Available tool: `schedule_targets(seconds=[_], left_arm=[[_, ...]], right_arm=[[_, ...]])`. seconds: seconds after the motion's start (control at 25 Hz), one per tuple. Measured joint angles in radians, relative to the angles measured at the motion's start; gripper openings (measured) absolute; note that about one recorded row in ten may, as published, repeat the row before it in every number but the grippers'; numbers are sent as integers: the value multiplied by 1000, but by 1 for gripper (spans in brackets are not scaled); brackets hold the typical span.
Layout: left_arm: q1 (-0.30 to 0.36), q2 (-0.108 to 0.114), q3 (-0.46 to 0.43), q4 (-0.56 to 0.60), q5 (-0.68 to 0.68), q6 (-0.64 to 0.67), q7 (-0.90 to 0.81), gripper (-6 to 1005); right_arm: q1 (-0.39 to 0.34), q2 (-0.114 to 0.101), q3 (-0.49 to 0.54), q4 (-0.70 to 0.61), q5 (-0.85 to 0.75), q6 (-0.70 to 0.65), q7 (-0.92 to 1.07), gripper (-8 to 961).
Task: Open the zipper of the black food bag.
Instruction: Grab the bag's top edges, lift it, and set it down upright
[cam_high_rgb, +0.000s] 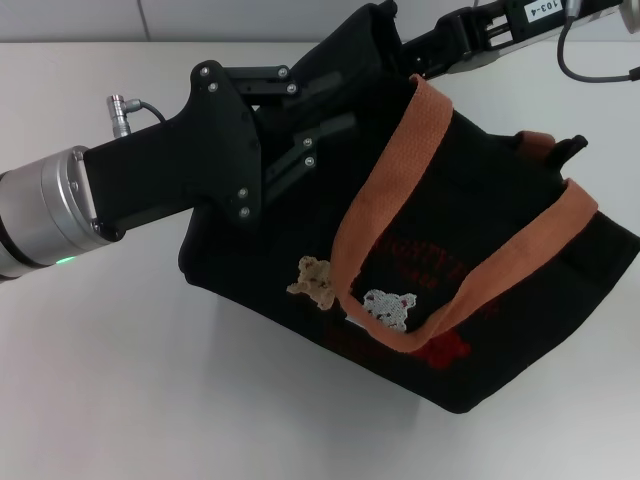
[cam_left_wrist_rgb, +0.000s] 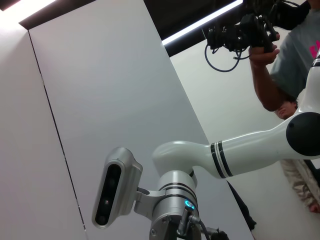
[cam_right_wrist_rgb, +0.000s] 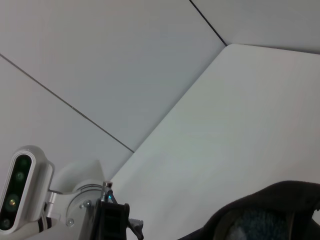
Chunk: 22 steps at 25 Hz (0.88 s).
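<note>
While the black food bag (cam_high_rgb: 480, 270) sits tipped on the white table (cam_high_rgb: 120, 400), right of centre in the head view, the job looks mid-way at best; zipper itself can't be made out against the black fabric, pull not visible. To do this step well, IMO: one arm pins the bag's end so fabric stays taut, the other draws the pull straight along the rim, w/o snagging the orange-brown handle straps (cam_high_rgb: 400, 200).

Left gripper (cam_high_rgb: 345, 105) reaches in from the left, its black linkage over the bag's upper left corner; the fingers look drawn together and end in the fabric at the top edge, so prob. pinching the bag there, but the tips are hidden.

Right gripper (cam_high_rgb: 400, 50) comes in from the top right to the same raised corner; can't tell how its fingers stand or what it holds.
</note>
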Motion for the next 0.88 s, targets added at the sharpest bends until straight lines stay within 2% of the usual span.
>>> schedule_targets(seconds=[0.24, 0.48, 0.88], left_arm=[[-4, 0, 0, 0, 0, -1, 0, 206], [-9, 0, 0, 0, 1, -1, 0, 207], [-13, 0, 0, -1, 3, 1, 0, 207]], right_arm=[[38, -7, -3, 0, -45, -11, 18, 309], [70, 1, -7, -1, -122, -5, 34, 367], [80, 7, -43, -16, -139, -1, 42, 318]])
